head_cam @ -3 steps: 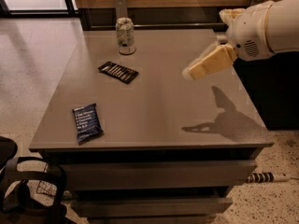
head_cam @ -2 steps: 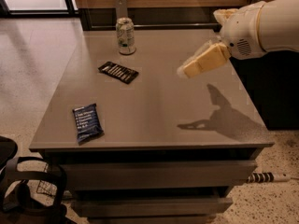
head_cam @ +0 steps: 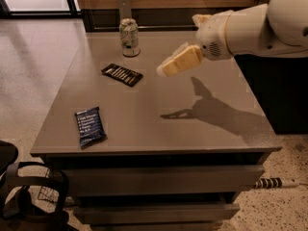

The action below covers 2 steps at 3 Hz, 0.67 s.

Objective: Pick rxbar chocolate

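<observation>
Since a second ago the gripper [head_cam: 169, 68] has moved left across the table [head_cam: 144, 146], away from the right edge and toward the middle, and its shadow [head_cam: 211, 110] has slid left over the grey top with it. Nothing lying on the table has shifted in that time. The gripper now hangs in the air above the back half of the table, its pale yellow tip angled down and to the left at the end of the white arm [head_cam: 250, 28], which reaches in from the right. It touches nothing and carries nothing. From this side, whether it is open or closed cannot be told. The rxbar chocolate [head_cam: 122, 74], a flat black wrapper with rows of white lettering, lies on the table to the left of the gripper tip and a little nearer the camera, apart from it. Just behind the bar a drinks can [head_cam: 129, 37] stands upright near the back edge. A dark blue bar wrapper [head_cam: 90, 126] lies flat near the front left corner, well apart from the black one.
</observation>
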Each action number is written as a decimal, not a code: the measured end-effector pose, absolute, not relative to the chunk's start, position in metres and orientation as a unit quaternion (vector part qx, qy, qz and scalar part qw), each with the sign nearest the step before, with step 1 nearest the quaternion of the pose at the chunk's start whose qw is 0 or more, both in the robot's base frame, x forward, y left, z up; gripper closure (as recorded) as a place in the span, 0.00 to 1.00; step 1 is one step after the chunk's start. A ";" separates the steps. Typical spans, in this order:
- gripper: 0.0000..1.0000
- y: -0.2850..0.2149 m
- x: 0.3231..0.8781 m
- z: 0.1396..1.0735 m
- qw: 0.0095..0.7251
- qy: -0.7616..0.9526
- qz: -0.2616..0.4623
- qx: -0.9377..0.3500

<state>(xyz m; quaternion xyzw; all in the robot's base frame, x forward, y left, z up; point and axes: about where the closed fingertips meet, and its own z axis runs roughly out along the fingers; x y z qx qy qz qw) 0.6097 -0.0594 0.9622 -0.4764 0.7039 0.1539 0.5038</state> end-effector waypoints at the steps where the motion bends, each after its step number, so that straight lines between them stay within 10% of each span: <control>1: 0.00 -0.027 0.629 0.940 0.498 0.697 0.186 -0.482; 2: 0.00 0.000 0.650 0.913 0.501 0.687 0.225 -0.475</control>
